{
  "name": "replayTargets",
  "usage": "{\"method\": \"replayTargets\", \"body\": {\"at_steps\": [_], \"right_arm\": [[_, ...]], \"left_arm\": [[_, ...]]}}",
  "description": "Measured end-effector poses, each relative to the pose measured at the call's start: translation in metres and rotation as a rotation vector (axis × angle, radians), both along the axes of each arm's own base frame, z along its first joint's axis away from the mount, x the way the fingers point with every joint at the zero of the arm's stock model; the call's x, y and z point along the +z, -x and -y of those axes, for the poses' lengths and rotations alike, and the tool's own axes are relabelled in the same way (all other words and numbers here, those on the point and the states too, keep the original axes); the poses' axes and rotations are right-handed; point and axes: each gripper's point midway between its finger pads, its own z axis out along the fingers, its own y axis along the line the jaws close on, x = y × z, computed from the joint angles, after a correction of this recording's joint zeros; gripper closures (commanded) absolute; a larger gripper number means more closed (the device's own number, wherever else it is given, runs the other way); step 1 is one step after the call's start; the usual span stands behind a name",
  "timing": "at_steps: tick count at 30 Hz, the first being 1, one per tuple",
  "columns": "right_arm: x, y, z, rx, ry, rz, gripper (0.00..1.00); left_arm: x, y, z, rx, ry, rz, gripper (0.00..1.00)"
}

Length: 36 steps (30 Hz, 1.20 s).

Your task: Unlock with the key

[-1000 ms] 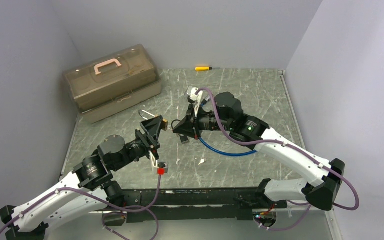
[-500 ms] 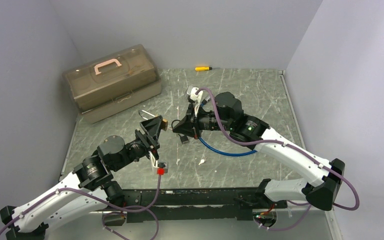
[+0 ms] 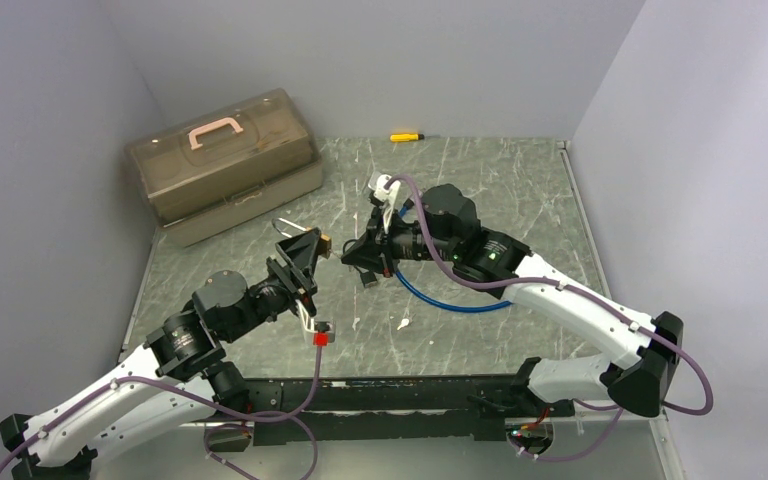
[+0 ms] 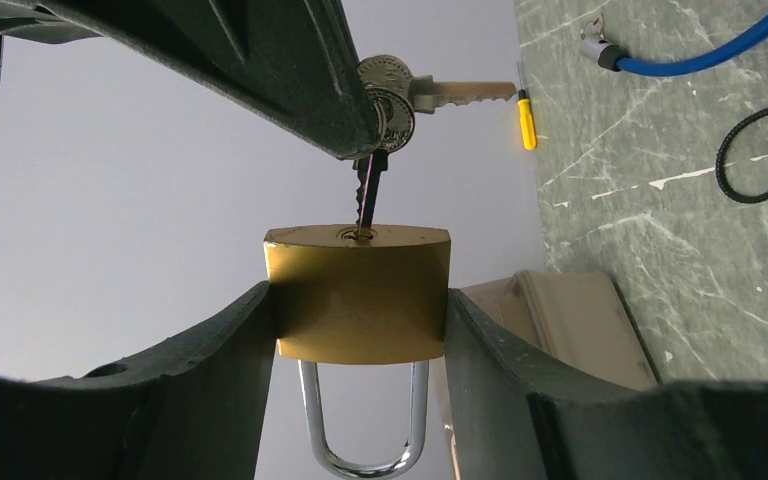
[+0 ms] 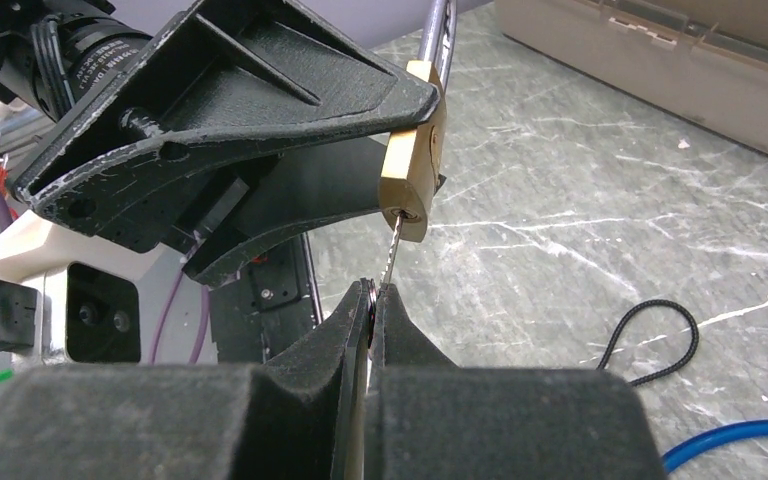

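Both clamped: left gripper (image 3: 312, 252) on brass steel-shackled padlock (image 4: 358, 295), right gripper (image 5: 372, 297) on silver key (image 5: 392, 255), tip in keyway (image 4: 348, 234); next likely full insertion, then rotation.

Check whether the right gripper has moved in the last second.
Yes. The right gripper shifted slightly left in the top view, toward the toolbox.

Plain pale lilac-grey walls close in three sides: a back wall (image 3: 380, 60), a left wall (image 3: 30, 200) and a right wall (image 3: 700, 150), evenly lit. The table (image 3: 520, 190) is grey-green, streaked with white. A translucent brown box (image 3: 222, 165) with a pink handle sits near the left wall. A yellow screwdriver (image 3: 405, 136) lies by the back wall.
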Motion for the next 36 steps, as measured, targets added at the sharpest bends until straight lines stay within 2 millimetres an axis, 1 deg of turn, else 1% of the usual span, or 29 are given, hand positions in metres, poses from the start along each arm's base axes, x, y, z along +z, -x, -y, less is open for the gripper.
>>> {"method": "replayTargets", "body": {"at_steps": [10, 20, 32, 36], "right_arm": [[-0.002, 0.000, -0.003, -0.015, 0.008, 0.004, 1.00], [-0.002, -0.003, -0.003, -0.038, 0.009, 0.006, 1.00], [0.012, -0.004, -0.010, -0.059, -0.048, 0.022, 1.00], [0.011, -0.005, -0.012, -0.062, -0.069, 0.017, 1.00]], "left_arm": [[-0.001, -0.001, -0.001, 0.008, -0.008, 0.007, 1.00], [-0.012, -0.005, -0.001, 0.017, -0.064, 0.021, 1.00], [-0.013, -0.006, -0.001, 0.028, -0.058, 0.010, 1.00], [-0.012, -0.006, -0.001, 0.028, -0.037, -0.003, 1.00]]}}
